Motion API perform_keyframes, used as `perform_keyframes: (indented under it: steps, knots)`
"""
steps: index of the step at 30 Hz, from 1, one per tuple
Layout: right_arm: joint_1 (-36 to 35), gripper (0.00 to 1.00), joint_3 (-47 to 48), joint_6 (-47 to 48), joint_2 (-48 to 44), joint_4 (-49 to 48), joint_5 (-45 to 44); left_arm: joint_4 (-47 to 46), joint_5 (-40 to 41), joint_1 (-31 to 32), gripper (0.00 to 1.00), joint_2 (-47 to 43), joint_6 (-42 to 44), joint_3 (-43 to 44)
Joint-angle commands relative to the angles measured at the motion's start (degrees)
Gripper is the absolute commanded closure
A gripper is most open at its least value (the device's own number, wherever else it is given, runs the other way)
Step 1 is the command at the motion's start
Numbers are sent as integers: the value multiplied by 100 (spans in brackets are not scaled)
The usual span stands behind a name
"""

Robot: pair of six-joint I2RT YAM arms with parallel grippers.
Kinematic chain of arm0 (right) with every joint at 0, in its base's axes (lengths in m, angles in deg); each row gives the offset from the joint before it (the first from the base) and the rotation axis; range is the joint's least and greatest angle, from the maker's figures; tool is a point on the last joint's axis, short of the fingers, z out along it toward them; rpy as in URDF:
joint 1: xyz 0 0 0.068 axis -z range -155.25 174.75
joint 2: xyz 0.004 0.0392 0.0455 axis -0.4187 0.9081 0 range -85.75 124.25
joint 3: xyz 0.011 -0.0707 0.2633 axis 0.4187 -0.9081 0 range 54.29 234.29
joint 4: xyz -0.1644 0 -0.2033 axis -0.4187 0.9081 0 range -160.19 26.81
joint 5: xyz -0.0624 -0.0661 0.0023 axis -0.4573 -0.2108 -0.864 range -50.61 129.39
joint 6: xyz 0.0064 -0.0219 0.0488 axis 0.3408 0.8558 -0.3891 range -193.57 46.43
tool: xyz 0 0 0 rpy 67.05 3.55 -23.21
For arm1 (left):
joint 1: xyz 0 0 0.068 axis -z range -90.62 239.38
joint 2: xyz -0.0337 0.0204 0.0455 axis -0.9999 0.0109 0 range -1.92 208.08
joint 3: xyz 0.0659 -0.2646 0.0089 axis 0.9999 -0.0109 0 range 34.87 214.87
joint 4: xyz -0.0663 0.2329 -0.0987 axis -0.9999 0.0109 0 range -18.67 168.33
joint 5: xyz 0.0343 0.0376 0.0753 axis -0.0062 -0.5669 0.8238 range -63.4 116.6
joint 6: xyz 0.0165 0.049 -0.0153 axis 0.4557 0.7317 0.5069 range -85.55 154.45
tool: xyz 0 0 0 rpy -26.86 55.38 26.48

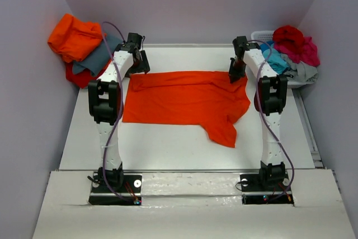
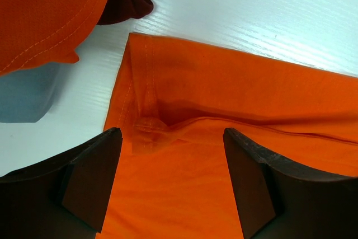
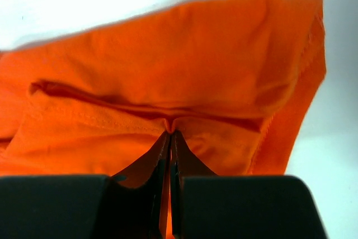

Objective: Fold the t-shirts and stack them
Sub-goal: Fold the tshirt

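The spread shirt [image 1: 184, 102] is bright orange and lies flat on the white table [image 1: 168, 149] between my two hands. Its far edge is turned over in a narrow band with a stitched hem, and one short sleeve pokes out on the near right. My right hand [image 3: 169, 134] is pinched tight on a puckered fold at the shirt's far right corner, with cloth bunching just ahead of the fingers. My left hand [image 2: 170, 138] stands wide over the far left corner, a crumpled seam between its fingers; they do not touch it. Beyond and outside my left hand lies a pile of three: an orange shirt [image 1: 72, 37], a grey shirt [image 1: 100, 54] and a red shirt [image 1: 81, 76]. Just outside my right hand, one white basket [image 1: 258, 34] holds four more pieces: a crimson shirt [image 1: 296, 43], a pink cloth, a turquoise shirt [image 1: 274, 60] and a pale grey cloth [image 1: 305, 72].
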Motion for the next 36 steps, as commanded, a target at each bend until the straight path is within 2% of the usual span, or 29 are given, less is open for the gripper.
perform_keyframes:
  steps: [1,9,17,28,32,36]
  knots:
    - [-55,93,-119,84,-677,172,5,14,1,35,16,-102,63,-30]
    - [-55,93,284,76,-520,312,-13,23,-34,35,16,-93,72,-13]
    - [-170,93,57,137,-730,436,154,40,-16,35,16,-93,90,-30]
    - [-328,93,-752,243,-1574,682,444,102,-51,35,16,-49,98,23]
    - [-433,93,-1321,269,-2012,673,435,110,-86,35,16,-14,107,58]
    - [-486,93,-1701,286,-2093,796,540,137,-139,35,16,30,116,119]
